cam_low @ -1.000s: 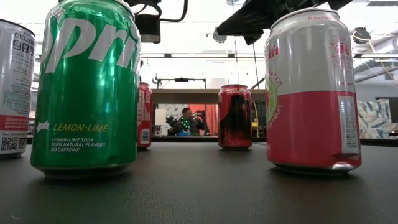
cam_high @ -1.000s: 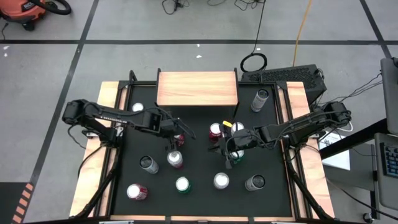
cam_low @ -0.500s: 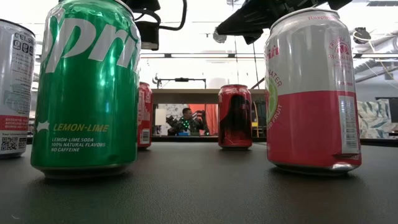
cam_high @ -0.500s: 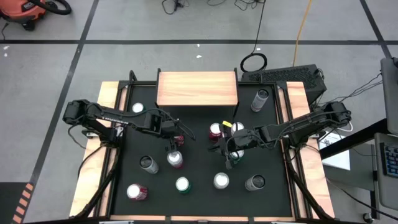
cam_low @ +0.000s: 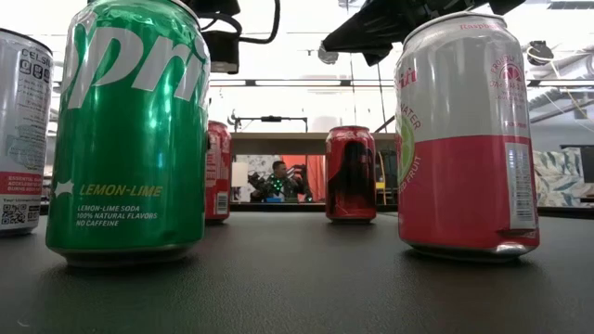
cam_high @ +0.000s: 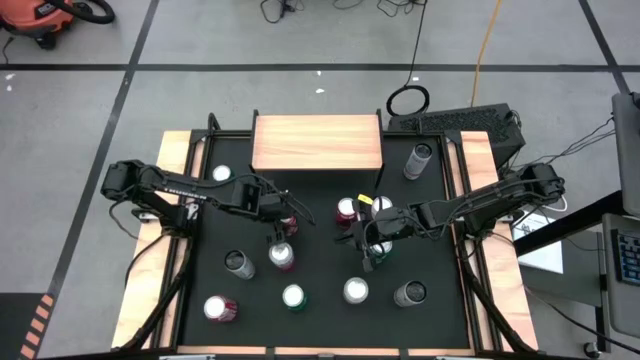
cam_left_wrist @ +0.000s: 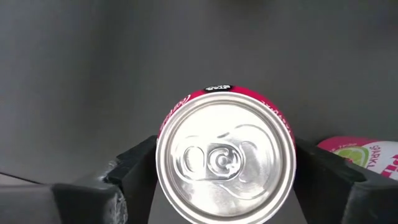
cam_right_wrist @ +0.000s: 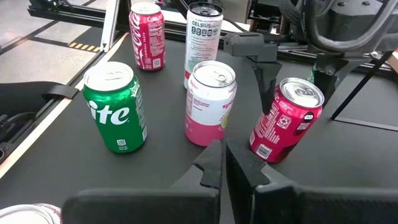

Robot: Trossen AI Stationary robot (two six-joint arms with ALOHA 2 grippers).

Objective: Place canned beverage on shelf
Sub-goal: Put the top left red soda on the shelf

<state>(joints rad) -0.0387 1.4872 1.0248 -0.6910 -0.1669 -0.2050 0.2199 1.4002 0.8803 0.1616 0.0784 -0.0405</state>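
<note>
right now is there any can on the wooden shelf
No, the shelf top is bare in the high view; the cans, such as the red can, all stand on the black table.

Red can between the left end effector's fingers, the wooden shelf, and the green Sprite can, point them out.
red can (cam_left_wrist: pixel 225 165), left wrist view, silver lid.
shelf (cam_high: pixel 317 142), high view, plank top.
green Sprite can (cam_low: pixel 130 130), low view, label side.

Bright, even lighting; low view backlit.
</note>
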